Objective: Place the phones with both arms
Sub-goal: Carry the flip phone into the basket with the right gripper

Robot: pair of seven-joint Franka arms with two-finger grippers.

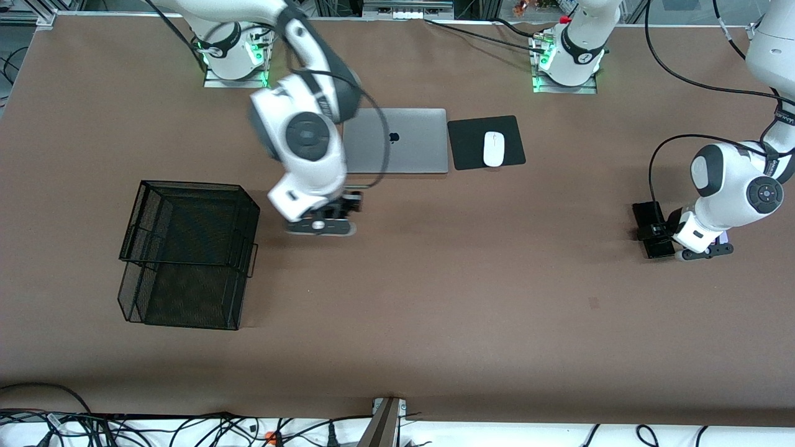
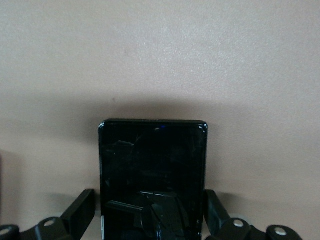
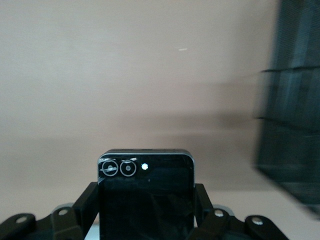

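My right gripper (image 1: 323,225) is shut on the small black flip phone (image 3: 146,200), which has two camera rings. The fingers press both of its sides, and it is held high over the table between the laptop and the mesh basket. My left gripper (image 1: 677,245) is at the left arm's end of the table. It straddles one end of the long black slab phone (image 1: 649,225), which lies flat on the table. In the left wrist view the slab (image 2: 152,160) sits between the fingers (image 2: 82,210), with a strip of table showing beside one of them. A sliver of the pale lavender phone (image 1: 722,238) shows under the left wrist.
A black wire mesh basket (image 1: 186,254) stands toward the right arm's end and also shows in the right wrist view (image 3: 295,125). A closed silver laptop (image 1: 397,139) and a white mouse (image 1: 494,149) on a black pad (image 1: 469,146) lie near the bases.
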